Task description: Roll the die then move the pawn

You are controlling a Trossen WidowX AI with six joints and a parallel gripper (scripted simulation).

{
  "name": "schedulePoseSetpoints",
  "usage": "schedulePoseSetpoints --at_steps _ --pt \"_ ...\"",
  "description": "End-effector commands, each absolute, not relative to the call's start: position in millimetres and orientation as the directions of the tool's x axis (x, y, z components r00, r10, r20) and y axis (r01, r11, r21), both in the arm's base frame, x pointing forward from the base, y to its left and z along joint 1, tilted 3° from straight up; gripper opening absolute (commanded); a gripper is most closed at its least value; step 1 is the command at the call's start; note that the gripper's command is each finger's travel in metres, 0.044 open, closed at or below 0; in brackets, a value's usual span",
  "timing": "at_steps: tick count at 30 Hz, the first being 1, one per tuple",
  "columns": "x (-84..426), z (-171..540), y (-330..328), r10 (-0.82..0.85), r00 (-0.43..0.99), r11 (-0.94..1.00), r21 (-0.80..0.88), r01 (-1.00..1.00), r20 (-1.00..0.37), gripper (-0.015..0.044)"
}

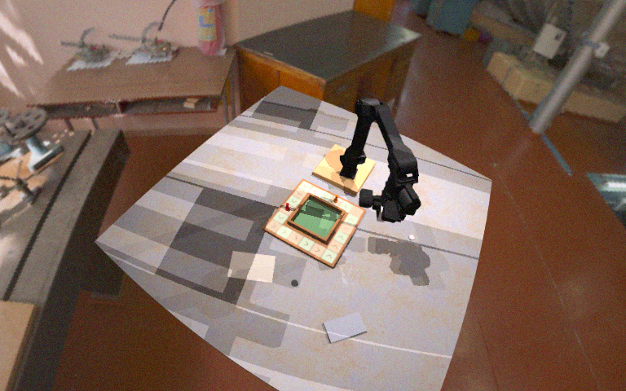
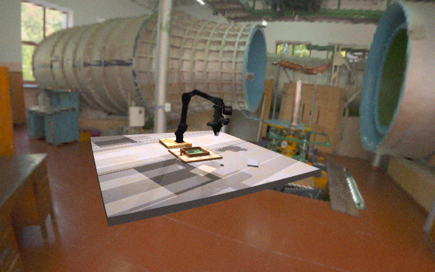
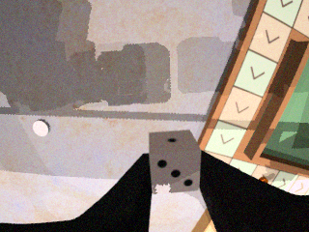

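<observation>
My gripper (image 1: 379,217) (image 2: 216,134) (image 3: 171,158) is shut on the grey die (image 3: 175,151), holding it above the table to the right of the board in the top view. In the wrist view one die face shows one pip and another shows three in a diagonal. The game board (image 1: 296,238) (image 3: 256,72) has arrowed squares around a brown-walled tray (image 1: 307,231) (image 2: 196,156) with a green floor. No die shows in the tray. The red pawn (image 1: 287,207) (image 2: 181,153) stands on the board's left side in the top view.
An orange pawn (image 1: 336,198) (image 3: 263,180) stands on the board's side nearest the wooden base (image 1: 326,173). A white disc (image 1: 412,236) (image 3: 41,128) lies near the gripper. A dark disc (image 1: 294,283) (image 2: 221,165), a cream card (image 1: 263,269) and a grey-blue slab (image 1: 345,327) (image 2: 252,163) lie beyond the board.
</observation>
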State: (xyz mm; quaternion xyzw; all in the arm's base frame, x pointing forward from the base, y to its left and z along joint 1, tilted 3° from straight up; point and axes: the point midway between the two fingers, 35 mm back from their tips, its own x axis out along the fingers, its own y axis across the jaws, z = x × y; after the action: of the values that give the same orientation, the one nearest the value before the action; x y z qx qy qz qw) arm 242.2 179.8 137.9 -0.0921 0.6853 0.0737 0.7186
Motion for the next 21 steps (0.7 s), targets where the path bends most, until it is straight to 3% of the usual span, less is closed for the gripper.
schedulePoseSetpoints --at_steps 1,21 --pt "249.8 135.7 162.7 -0.029 0.054 0.975 -0.040 -0.219 -0.998 0.0000" --pt "276.2 124.8 65.9 -0.034 0.053 0.998 -0.037 -0.047 -0.998 0.0000"
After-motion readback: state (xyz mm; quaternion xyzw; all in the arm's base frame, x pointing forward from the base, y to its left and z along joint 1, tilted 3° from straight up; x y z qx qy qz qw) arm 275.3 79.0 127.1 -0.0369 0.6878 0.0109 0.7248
